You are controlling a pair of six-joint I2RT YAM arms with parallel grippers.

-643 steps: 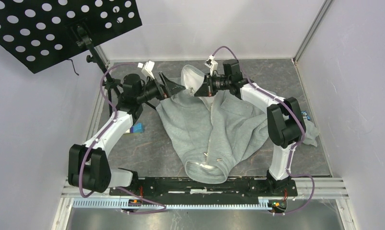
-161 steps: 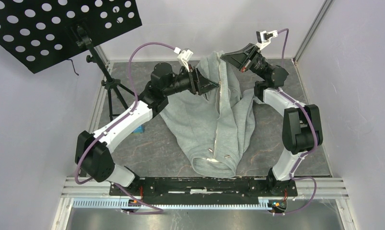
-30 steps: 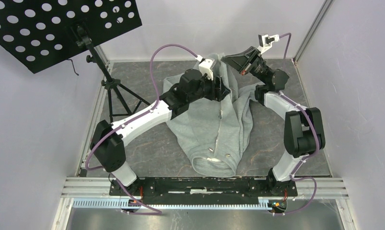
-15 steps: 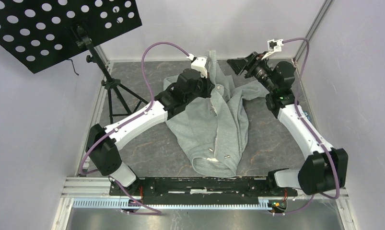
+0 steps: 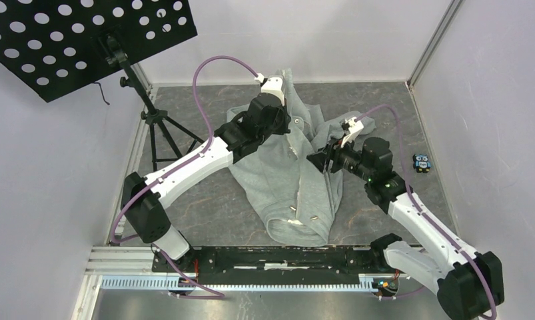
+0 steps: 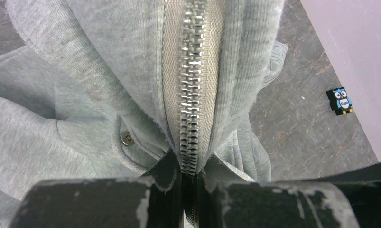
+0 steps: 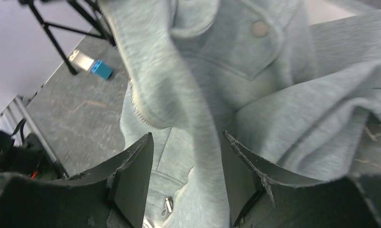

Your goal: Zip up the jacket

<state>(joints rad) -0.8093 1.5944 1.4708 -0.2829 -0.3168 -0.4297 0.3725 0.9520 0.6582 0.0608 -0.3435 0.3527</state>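
Note:
The light grey jacket [image 5: 288, 180] lies lengthwise on the dark table, collar toward the arms, with its far end lifted. My left gripper [image 6: 190, 172] is shut on the pale zipper strip [image 6: 190, 90], whose metal teeth are meshed and run away from the jaws. A metal snap [image 6: 127, 138] sits just left of them. My right gripper [image 5: 321, 161] is lower, at the jacket's right side. It is open, and a raised fold of the jacket [image 7: 198, 142] passes between its two fingers [image 7: 137, 173]. A small metal zipper pull [image 7: 168, 205] shows below.
A small owl figure [image 5: 422, 162] lies on the table at the right, also in the left wrist view [image 6: 340, 100]. A black tripod [image 5: 159, 127] carrying a perforated black board [image 5: 84, 40] stands at the back left. A small blue block [image 7: 103, 69] lies near the tripod's legs.
The left gripper has shut on the zipper strip and holds the far end up. The right gripper has let go of that end, opened, and swung to the jacket's right side.

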